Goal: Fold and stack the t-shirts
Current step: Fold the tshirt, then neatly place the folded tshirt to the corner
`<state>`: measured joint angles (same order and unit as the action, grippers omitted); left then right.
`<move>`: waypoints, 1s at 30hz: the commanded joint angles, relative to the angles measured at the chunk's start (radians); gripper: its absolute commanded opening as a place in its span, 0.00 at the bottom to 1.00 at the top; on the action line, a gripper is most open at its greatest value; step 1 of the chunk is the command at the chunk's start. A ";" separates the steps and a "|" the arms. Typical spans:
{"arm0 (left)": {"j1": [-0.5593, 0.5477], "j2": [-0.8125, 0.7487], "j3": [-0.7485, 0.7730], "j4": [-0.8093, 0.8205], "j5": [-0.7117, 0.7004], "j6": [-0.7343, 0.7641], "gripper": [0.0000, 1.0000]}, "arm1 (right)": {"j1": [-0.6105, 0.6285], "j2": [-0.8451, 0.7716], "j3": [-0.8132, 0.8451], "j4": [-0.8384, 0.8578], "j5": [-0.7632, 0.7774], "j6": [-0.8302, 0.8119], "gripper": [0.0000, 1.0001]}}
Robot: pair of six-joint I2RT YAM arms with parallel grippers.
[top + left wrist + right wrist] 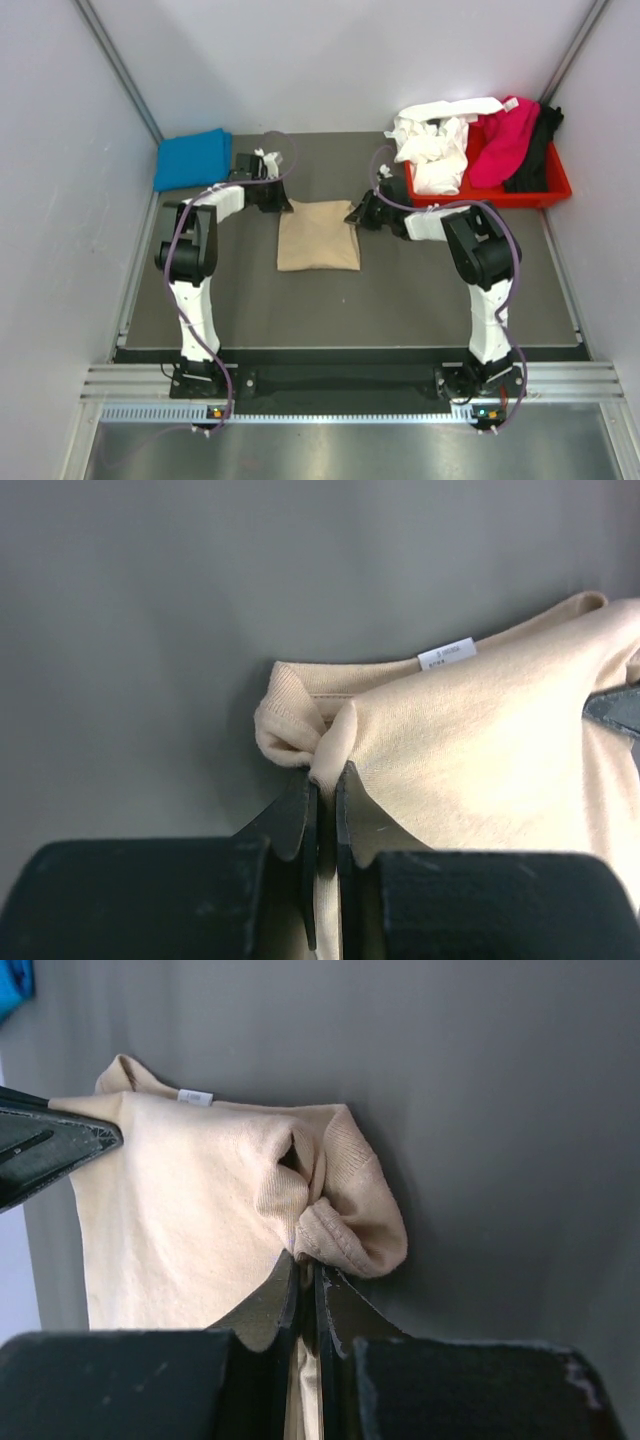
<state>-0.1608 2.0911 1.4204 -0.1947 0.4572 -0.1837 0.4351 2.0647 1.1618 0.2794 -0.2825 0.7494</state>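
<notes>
Near the middle of the overhead frame, lying flat on the dark grey matte table (420, 290): a tan t-shirt (318, 236) of soft cloth, folded to a rough square. Gripped at both upper corners, at the upper left by the black two-finger left gripper (283, 206) and at the upper right by the black two-finger right gripper (353, 214), each arm reaching inward from its own side. From the left wrist, at lower centre of the frame, left gripper (325, 780) clenched on a small bunched fold of the tan t-shirt (480, 770), the ribbed hem puckered just above the tips and the rest of the cloth spreading to the right. On the far edge of the cloth, upper right of that frame, a small white label (446, 654). From the right wrist, nearly the mirror of it: right gripper (308, 1265) pinched tight on a rolled ribbed fold of the tan t-shirt (190, 1210), the cloth spreading to the left. At upper left of the overhead frame, close beside the left arm, a bright blue t-shirt (192, 158), folded, at the table's corner. At upper right, a red rectangular plastic tray (545, 190) holding a crumpled white t-shirt (435, 150), a magenta t-shirt (505, 140) and a black t-shirt (535, 150), side by side, partly hanging over its rim.
</notes>
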 commanded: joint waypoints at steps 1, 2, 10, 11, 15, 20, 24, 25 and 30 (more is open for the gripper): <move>0.038 0.033 0.103 0.005 -0.044 0.050 0.00 | -0.009 0.060 0.070 0.086 0.032 0.034 0.00; 0.043 0.052 0.118 0.000 -0.058 0.058 0.00 | -0.012 0.070 0.078 0.125 0.031 0.050 0.00; 0.055 0.122 0.233 -0.052 -0.046 0.064 0.33 | -0.016 0.181 0.161 0.152 0.019 0.128 0.04; 0.069 0.129 0.238 -0.066 -0.042 0.055 0.60 | -0.016 0.178 0.157 0.144 0.025 0.130 0.11; 0.118 0.138 0.226 -0.109 0.001 -0.009 0.88 | -0.016 0.135 0.138 0.116 0.035 0.110 0.49; 0.110 -0.007 -0.053 0.009 0.001 -0.066 0.76 | -0.016 0.052 0.095 0.051 0.103 0.044 0.64; 0.087 -0.060 -0.172 0.047 0.003 -0.106 0.72 | -0.013 -0.009 0.056 0.032 0.117 0.019 0.70; 0.086 -0.062 -0.190 0.055 0.001 -0.115 0.71 | -0.012 -0.018 0.050 0.032 0.114 0.016 0.70; 0.061 0.003 -0.172 0.046 0.003 -0.115 0.69 | -0.009 -0.064 0.001 0.047 0.120 0.015 0.74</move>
<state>-0.0841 2.0125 1.2751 -0.0765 0.4808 -0.2817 0.4282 2.0598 1.1896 0.3458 -0.1917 0.7944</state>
